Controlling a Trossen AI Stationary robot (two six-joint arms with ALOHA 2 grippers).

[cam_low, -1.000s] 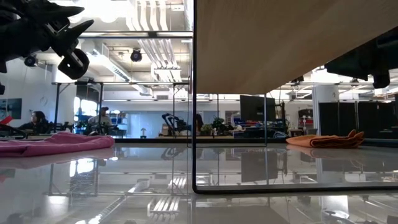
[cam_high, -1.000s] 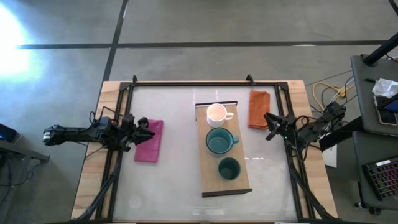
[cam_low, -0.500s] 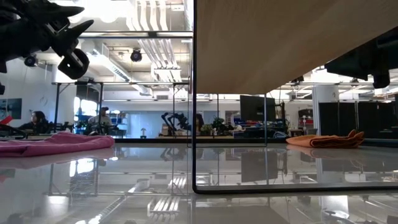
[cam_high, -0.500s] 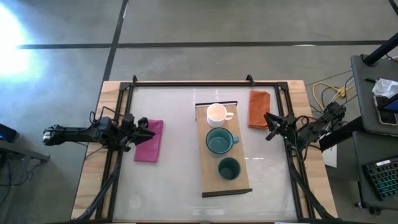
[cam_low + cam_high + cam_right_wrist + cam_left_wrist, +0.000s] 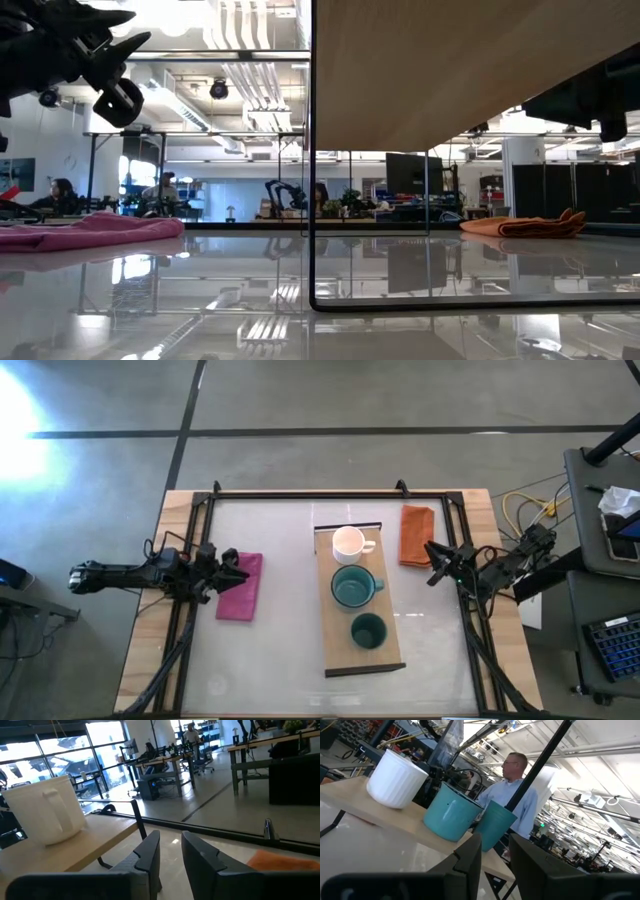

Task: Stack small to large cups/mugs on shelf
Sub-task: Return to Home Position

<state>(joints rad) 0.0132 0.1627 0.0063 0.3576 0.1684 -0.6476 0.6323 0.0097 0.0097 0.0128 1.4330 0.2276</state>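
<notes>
The light-wood shelf (image 5: 388, 622) lies at the table's middle. Three cups stand on it in a row, each on its base, apart from one another. The white mug (image 5: 348, 543) is farthest, the teal mug (image 5: 352, 588) is in the middle, and the dark green cup (image 5: 368, 631) is nearest. My left gripper (image 5: 238, 571) hovers over the magenta cloth (image 5: 240, 595), left of the shelf, its fingers close together and empty. My right gripper (image 5: 431, 564) hovers right of the shelf, beside the orange cloth (image 5: 417, 535), fingers close together and empty. The left wrist view shows all three cups (image 5: 452, 815).
A black frame (image 5: 330, 494) runs round the glossy table top. In the low view the shelf's underside (image 5: 470, 70) and black rail (image 5: 312, 150) fill the middle. A person (image 5: 512, 790) stands beyond the table's right side. Bare table lies on both sides of the shelf.
</notes>
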